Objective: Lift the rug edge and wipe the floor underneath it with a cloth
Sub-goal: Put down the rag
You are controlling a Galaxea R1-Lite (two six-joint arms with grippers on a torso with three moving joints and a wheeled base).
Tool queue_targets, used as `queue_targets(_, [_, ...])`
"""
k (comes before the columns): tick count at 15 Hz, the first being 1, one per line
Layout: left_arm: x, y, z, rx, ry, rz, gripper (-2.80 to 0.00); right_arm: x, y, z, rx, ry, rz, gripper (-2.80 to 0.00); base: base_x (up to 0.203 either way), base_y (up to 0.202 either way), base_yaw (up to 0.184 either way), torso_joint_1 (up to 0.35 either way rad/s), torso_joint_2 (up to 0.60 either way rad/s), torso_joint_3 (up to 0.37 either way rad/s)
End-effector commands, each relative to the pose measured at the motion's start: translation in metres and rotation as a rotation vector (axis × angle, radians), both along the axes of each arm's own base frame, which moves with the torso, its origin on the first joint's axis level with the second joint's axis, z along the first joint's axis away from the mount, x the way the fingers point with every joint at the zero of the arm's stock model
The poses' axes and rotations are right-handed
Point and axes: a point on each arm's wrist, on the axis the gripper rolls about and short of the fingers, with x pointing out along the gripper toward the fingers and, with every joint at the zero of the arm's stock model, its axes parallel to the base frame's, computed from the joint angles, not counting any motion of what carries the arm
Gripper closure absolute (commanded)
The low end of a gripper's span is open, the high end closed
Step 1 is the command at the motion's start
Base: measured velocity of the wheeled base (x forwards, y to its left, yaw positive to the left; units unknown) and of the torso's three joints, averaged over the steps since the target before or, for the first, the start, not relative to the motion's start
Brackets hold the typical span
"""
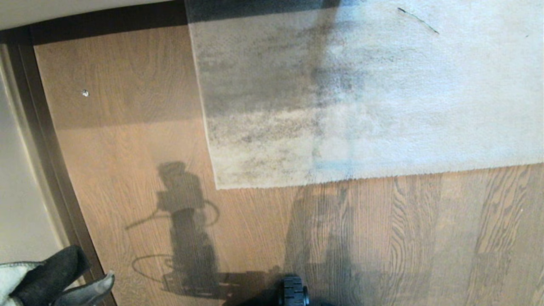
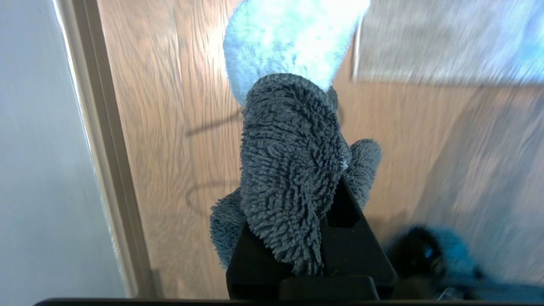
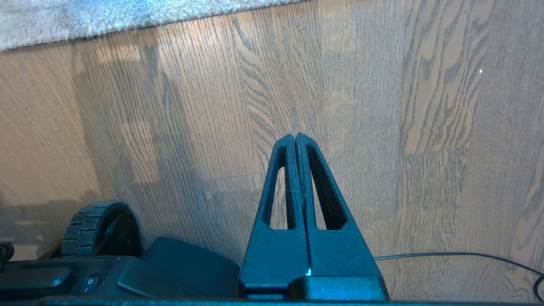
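The floor (image 1: 382,238) is light brown wood plank with dark grain. On it lies flat the large light grey short-pile rug; its rug edge (image 1: 365,175) is a straight border ending in 1 square corner, apart from both grippers. The small fluffy cloth (image 2: 289,170), part dark grey and part whitish, is clamped in the left gripper (image 2: 312,238), low at the robot's left, hiding the jaw tips. The right gripper (image 3: 296,137) hangs above bare planks, jaws pressed together, empty. A black base wheel (image 3: 100,229) is partly cut off.
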Motion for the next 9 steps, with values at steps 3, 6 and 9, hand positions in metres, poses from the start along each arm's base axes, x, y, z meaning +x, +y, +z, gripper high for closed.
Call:
queue_targets(3, [0.018, 0.000, 0.033, -0.037, 0.113, -0.019, 0.00, 0.000, 0.000, 0.000, 0.001, 0.001, 0.000, 0.00, 0.000, 0.000, 0.000, 0.000, 0.00, 0.000])
queue_targets(6, [0.040, -0.001, 0.043, -0.079, 0.243, -0.040, 0.00, 0.000, 0.000, 0.000, 0.001, 0.001, 0.000, 0.00, 0.000, 0.000, 0.000, 0.000, 0.00, 0.000])
queue_targets(9, [0.059, -0.001, 0.041, -0.146, 0.373, -0.015, 0.00, 0.000, 0.000, 0.000, 0.001, 0.001, 0.000, 0.00, 0.000, 0.000, 0.000, 0.000, 0.00, 0.000])
